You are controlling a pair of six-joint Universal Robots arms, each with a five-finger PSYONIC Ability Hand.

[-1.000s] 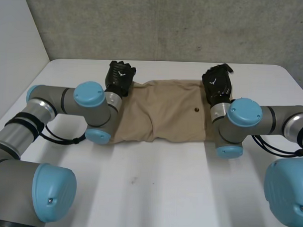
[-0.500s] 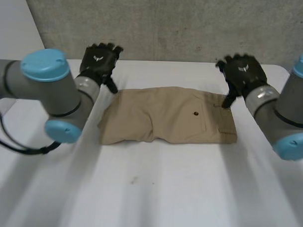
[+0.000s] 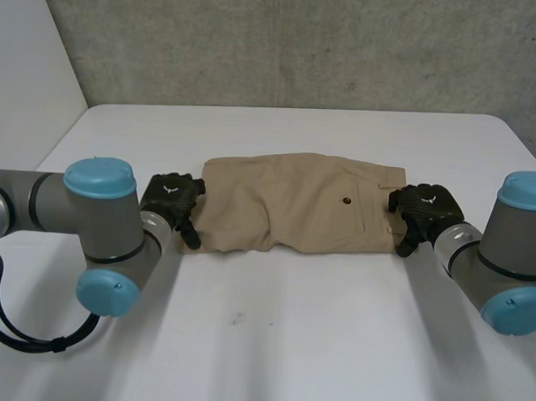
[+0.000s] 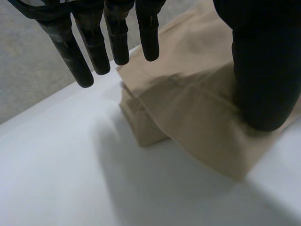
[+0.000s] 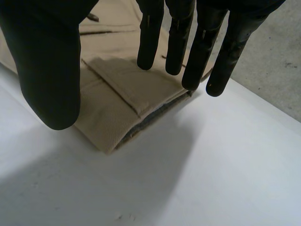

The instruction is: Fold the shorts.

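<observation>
Head view: tan shorts (image 3: pixel 294 201) lie folded in a wide band across the middle of a white table (image 3: pixel 272 341), a small dark button (image 3: pixel 346 201) facing up, a grey concrete wall (image 3: pixel 300 43) behind; the left hand (image 3: pixel 173 197) sits at the band's left end and the right hand (image 3: pixel 426 209) at its right end, each low over the table at the cloth's edge, with the left arm (image 3: pixel 96 216) and right arm (image 3: pixel 504 261) reaching in from the near side. Left wrist view: the left hand is spread, its fingers (image 4: pixel 94 42) straight and apart above the edge of the shorts, holding nothing; the thumb (image 4: pixel 263 70) hangs well apart from them over the near corner of the cloth, and appears to rest on it, though contact is hard to judge from here; layered folds show at the corner beneath the palm. Right wrist view: the right hand is likewise spread, straight fingers (image 5: pixel 178 33) hovering over a pocket flap (image 5: pixel 136 84) at the end of the shorts, thumb (image 5: pixel 47 70) held wide over the cloth; nothing is pinched, and bare table lies just beyond the fingertips.
</observation>
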